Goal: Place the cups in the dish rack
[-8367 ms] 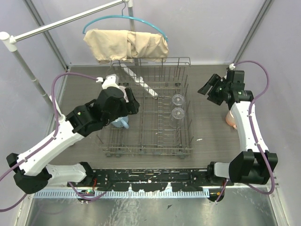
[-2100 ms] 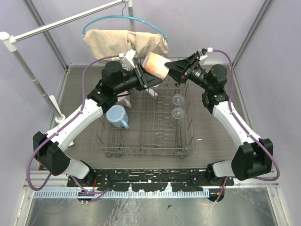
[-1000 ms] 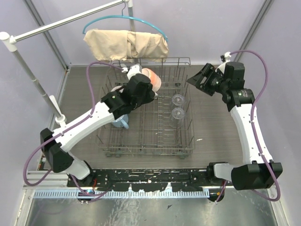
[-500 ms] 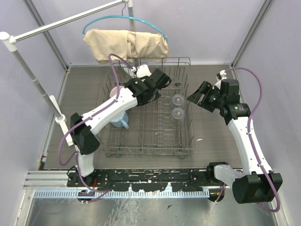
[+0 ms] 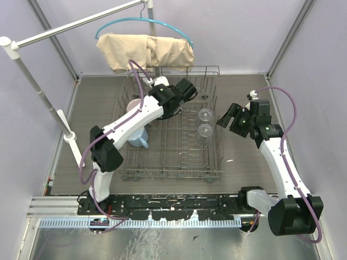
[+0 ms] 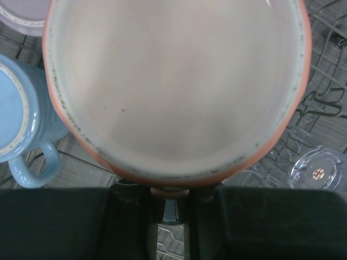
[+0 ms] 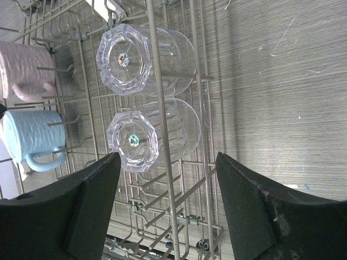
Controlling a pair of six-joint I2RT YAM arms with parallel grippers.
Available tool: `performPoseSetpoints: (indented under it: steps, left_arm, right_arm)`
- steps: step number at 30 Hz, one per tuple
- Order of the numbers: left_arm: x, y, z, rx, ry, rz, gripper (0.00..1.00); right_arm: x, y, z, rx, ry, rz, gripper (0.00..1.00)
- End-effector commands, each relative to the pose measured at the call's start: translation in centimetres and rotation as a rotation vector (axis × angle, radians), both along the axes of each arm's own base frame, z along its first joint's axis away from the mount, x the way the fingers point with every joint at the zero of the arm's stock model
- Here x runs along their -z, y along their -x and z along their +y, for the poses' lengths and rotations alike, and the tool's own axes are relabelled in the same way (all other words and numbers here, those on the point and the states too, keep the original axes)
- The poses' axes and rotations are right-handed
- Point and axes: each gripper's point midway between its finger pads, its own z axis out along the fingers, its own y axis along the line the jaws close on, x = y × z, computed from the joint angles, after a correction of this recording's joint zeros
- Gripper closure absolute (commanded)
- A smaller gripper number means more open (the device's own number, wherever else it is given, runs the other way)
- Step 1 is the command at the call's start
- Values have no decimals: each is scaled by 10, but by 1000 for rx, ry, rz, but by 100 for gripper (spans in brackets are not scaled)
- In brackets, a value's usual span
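Since a moment ago the right fingers (image 7: 244,206) are drawn back nearer, spread wide and empty. The peach-orange mug (image 6: 173,86) is pinched at its handle by the narrowly parted left fingers (image 6: 70,222) over the dish rack's (image 5: 220,146) far middle. It is judged glazed, rigid, breakable and probably slippery.

The top camera is overlooking everything from above, while both wrist cameras are looking closely down into the shared dish rack (image 5: 179,158).

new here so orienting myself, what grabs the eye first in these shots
The base of a peach-orange ceramic mug fills the left wrist view, above the grey wire dish rack. Two clear glass tumblers sit side by side in the rack's right part.
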Motion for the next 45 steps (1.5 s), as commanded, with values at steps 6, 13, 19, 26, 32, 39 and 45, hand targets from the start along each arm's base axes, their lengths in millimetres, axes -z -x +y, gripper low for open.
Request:
performPoseSetpoints:
  steps: [6,13,19,26,32,39,45]
  left_arm:
    - [-2,-18,4,-68,9,-65,100]
    - [8,-24,5,-83,14,-61,100]
    - [20,-25,-1,-91,27,-39,100]
    - [36,-19,-3,-104,28,-9,100]
    - [43,-16,-1,-123,25,-2,100]
    - [55,-12,-6,-137,39,22,100]
    - [64,-10,-8,-141,32,35,100]
  right_arm:
    - [7,-8,-12,30,66,-47,12]
    - [10,-9,-15,36,69,-44,5]
    - [12,-10,-14,34,65,-42,5]
    - [15,-10,-13,27,65,-39,5]
    - [16,-9,-12,23,60,-38,5]
    - [19,-8,-12,19,56,-34,5]
    - [19,-7,-11,16,55,-37,5]
